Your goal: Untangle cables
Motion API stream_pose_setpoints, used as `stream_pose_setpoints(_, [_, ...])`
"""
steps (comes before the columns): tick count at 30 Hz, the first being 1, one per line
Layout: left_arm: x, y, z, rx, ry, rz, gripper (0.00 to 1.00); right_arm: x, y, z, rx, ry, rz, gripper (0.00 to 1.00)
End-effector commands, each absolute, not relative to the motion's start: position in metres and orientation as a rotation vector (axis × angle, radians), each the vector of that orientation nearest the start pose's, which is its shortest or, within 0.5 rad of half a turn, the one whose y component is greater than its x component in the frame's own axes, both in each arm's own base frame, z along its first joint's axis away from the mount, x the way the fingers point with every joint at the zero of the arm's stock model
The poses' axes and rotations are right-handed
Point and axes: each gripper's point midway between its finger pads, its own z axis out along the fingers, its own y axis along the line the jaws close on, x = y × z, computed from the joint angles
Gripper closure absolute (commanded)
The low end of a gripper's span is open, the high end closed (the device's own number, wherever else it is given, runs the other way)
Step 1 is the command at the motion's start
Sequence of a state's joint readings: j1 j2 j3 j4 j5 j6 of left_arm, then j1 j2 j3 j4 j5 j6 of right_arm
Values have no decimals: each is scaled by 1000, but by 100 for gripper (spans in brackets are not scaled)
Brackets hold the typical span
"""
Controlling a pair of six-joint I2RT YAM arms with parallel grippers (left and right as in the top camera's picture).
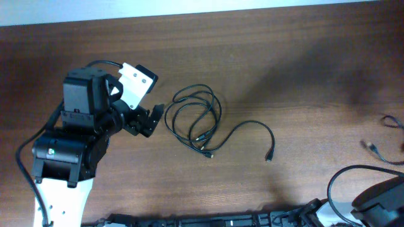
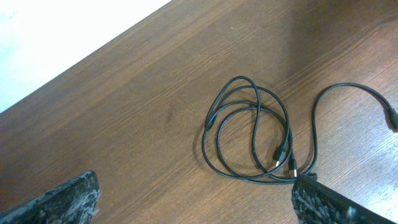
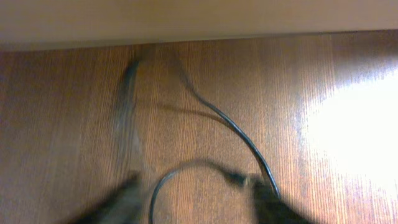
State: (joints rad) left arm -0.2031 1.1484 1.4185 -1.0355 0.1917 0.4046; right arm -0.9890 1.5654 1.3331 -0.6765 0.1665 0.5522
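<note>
Presently, the left gripper (image 1: 151, 120) stands over the table (image 1: 284, 75) with its jaws spread wide and nothing between them. In the left wrist view its two fingers (image 2: 68, 199) sit at the lower corners, far apart, with bare wood between.

The coiled cable (image 1: 196, 116) lies flat on the table well below this gripper, on the side its open end faces. The near edge of the coil is far below the fingertips. From the left wrist view the coil lies ahead of the fingers and nearer the one at the lower right. Its lowest loop and two small plugs (image 2: 283, 163) only look near that fingertip, which is high above them. One strand leaves the coil and runs in an arc away from the gripper, ending in a plug (image 1: 268, 157) that lies well apart from it.

A second cable (image 1: 379, 151) lies at the far right edge of the table, well apart from the coil. The right arm (image 1: 379, 198) shows only at the lower right corner of the overhead view.

The right wrist view is heavily blurred. The right gripper (image 3: 196, 202) shows its fingers (image 3: 121, 202) parted, with nothing pinched. The second cable crosses the wood ahead of them and curves down close to the finger at the lower right. A loop of it lies in the gap between the fingers. Whether it touches either finger cannot be told.
</note>
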Motion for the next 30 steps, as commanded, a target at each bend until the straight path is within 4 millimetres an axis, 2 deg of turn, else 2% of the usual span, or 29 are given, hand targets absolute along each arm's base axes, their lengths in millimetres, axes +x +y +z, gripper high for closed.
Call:
stream_pose_setpoints(1, [294, -94, 312, 796, 2172, -125, 1, 213, -365, 185, 1791, 1750, -323, 4])
stream_pose_setpoints(4, [294, -94, 312, 796, 2172, -125, 1, 222, -359, 184, 1770, 1766, -250, 3])
stream_pose_setpoints(5, [294, -94, 312, 796, 2172, -124, 1, 232, -353, 184, 1741, 1782, -162, 0])
stream_pose_setpoints(6, [294, -94, 312, 796, 2172, -125, 1, 244, -345, 184, 1700, 1806, -68, 1])
stream_pose_setpoints(10, [294, -94, 312, 796, 2172, -125, 1, 287, -302, 196, 1367, 1957, 286, 1])
stream_pose_setpoints(15, [294, -94, 312, 796, 2172, -125, 1, 320, -239, 191, 1038, 2182, 411, 1])
stream_pose_setpoints(17, [294, -94, 312, 796, 2172, -125, 1, 348, -192, 189, 808, 2292, 447, 1])
stream_pose_setpoints(18, [294, -94, 312, 796, 2172, -125, 1, 364, -159, 189, 639, 2347, 464, 1])
stream_pose_setpoints(20, [294, -94, 312, 796, 2172, -125, 1, 380, -117, 189, 424, 2402, 485, 1])
stream_pose_setpoints(21, [294, -94, 312, 796, 2172, -125, 1, 389, -78, 188, 242, 2436, 508, 1])
stream_pose_setpoints(23, [294, -94, 312, 796, 2172, -125, 1, 396, -36, 184, 78, 2467, 541, 1])
stream_pose_setpoints(25, [294, -94, 312, 796, 2172, -125, 1, 401, 16, 171, -85, 2511, 601, 1])
stream_pose_setpoints(26, [294, -94, 312, 796, 2172, -125, 1, 402, 32, 165, -134, 2525, 621, 1])
stream_pose_setpoints(30, [294, -94, 312, 796, 2172, -125, 1, 402, 115, 128, -385, 2582, 716, 1])
